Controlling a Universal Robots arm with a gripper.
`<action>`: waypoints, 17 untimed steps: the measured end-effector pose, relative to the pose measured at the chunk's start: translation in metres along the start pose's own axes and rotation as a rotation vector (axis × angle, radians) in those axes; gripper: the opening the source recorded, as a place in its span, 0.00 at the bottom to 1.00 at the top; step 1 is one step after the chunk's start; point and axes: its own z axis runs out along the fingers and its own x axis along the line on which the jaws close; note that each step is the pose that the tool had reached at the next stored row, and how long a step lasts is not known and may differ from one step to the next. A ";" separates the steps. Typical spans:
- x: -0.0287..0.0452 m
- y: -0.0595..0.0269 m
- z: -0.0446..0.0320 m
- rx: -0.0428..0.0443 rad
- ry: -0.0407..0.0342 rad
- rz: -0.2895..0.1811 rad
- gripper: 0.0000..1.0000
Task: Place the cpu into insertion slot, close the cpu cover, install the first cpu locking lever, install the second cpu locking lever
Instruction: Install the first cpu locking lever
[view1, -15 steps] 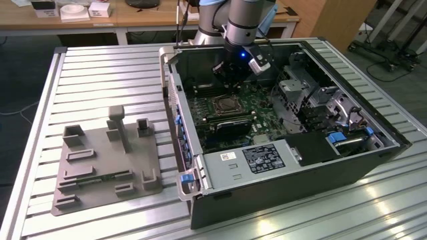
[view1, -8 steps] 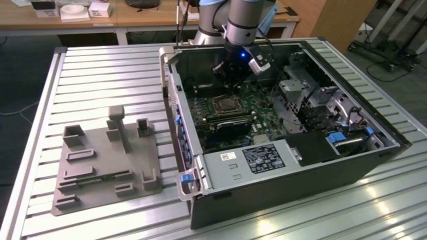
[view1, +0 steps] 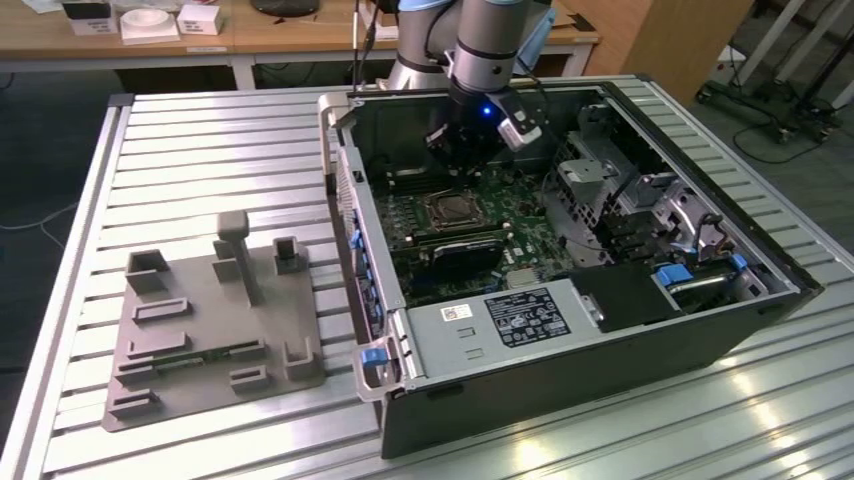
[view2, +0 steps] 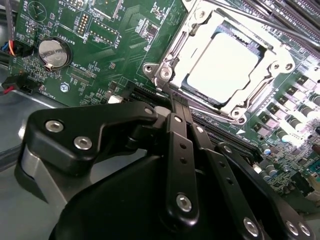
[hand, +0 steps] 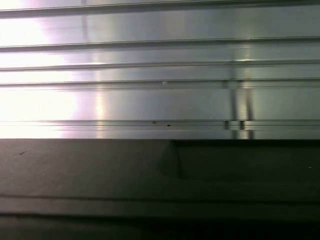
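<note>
The gripper (view1: 457, 160) hangs inside the open computer case (view1: 561, 370), low over the green motherboard (view1: 534, 235). Its black fingers (view2: 181, 150) are drawn together and carry nothing. In the second wrist view the gripper (view2: 178, 102) points its tips at the near corner of the insertion slot (view2: 165, 74), just short of the silvery rim and not touching it. The cpu (view2: 225, 65) already lies seated in that slot, its pale metal top showing through the square cut-out of the cpu cover (view2: 192, 37), which looks to be lying flat around it. Thin wire locking levers (view2: 260, 22) run past the far side of the slot, and whether they are hooked down I cannot tell. A round coin cell (view2: 54, 52) sits on the board well off to one side of the fingers. In the exterior view the insertion slot (view1: 450, 210) lies just beyond the fingertips, nearer the camera than the gripper. The case stands on a slatted aluminium table (view1: 200, 150) — its bright slats (hand: 160, 60) also show in the first wrist view — with a grey fixture tray (view1: 214, 320) to the exterior view's left of the case
</note>
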 end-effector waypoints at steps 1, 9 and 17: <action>0.0000 0.0000 0.0000 0.0001 0.0000 0.000 0.10; -0.0001 -0.0001 0.0010 0.0036 0.0000 0.000 0.10; -0.0001 -0.0001 0.0043 0.0082 0.0000 0.000 0.10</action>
